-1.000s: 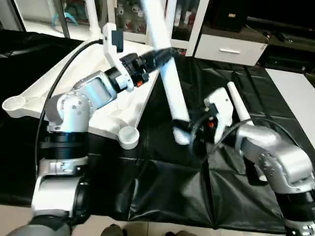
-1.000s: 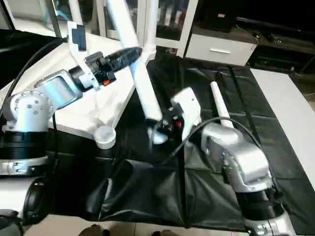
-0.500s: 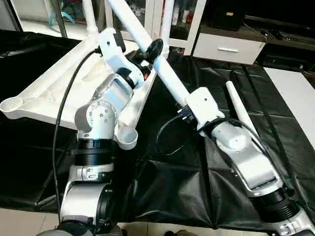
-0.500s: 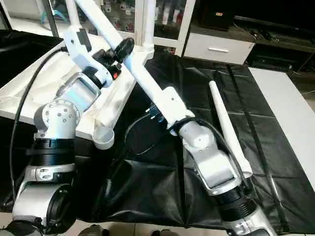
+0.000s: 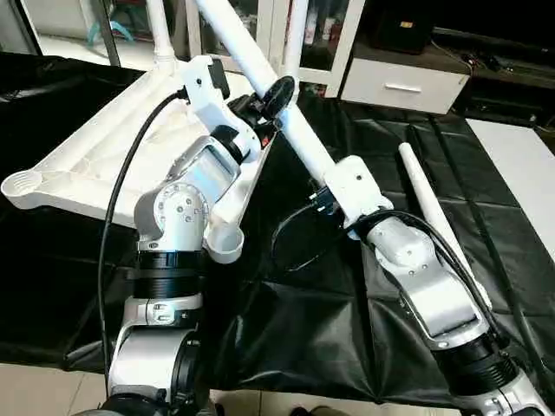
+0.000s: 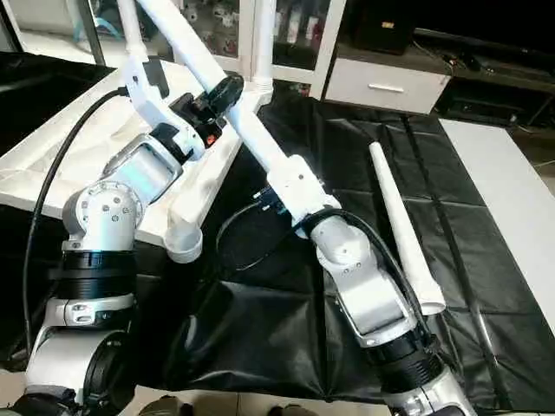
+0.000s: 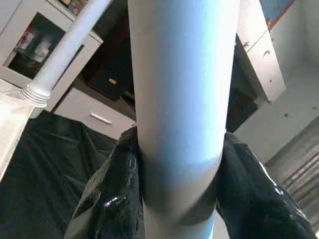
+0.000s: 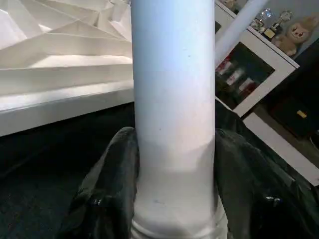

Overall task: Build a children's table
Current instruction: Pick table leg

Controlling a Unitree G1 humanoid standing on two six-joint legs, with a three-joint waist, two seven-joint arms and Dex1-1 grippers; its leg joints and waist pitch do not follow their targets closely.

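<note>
Step in hand: carrying leg [image 5: 299, 143] toward tabletop [image 5: 95, 156], both grippers clamped on it; left gripper [image 5: 276, 92] high on shaft, right gripper [image 5: 334, 192] near lower end

Leg long axis diagonal, upper end away from robot

Next: swing lower end to near corner socket [image 5: 224, 244]

Spare leg [image 5: 434, 217] lies beside right arm

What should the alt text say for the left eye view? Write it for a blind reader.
Both grippers, left gripper and right gripper, clamp one long white leg slanting above the black sheet. The upturned table top lies left; a spare leg lies right.
</note>
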